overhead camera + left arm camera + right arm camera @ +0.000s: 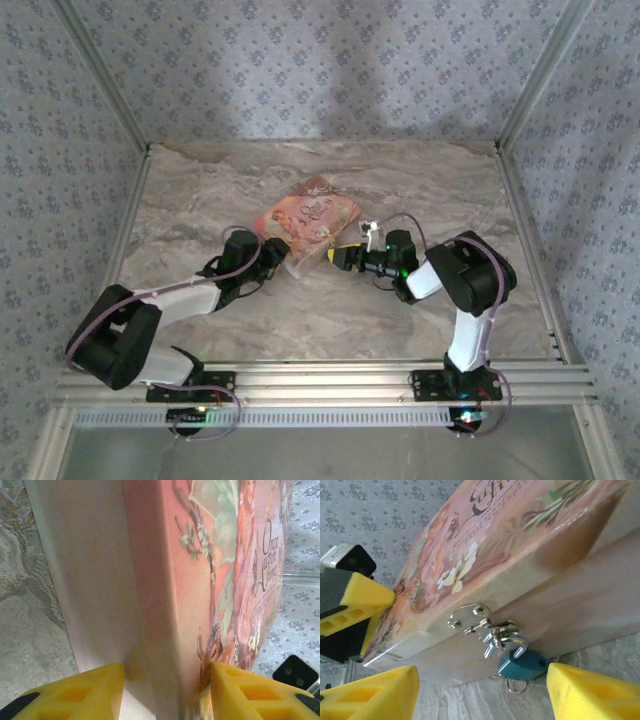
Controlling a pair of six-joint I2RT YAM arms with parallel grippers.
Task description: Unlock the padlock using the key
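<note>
Your left hand [162,690] pinches the box [150,580]. Your right hand [480,690] is spread, closing in on the padlock [522,664], which hangs from the box's hasp [480,622] just above the surface [470,702]. I can't make out the key itself, but its ring hangs under the padlock: it seems to be in the keyhole already.

Cursive title "Once upon a Time" on lid of pink illustrated box [200,595], smaller print beneath unreadable

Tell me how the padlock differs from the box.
The padlock is tiny; the box is far larger. The padlock is blue and silver; the box is pink and illustrated. The padlock hangs from the clasp; the box bears that clasp on its side. Both carry silver metal.
</note>
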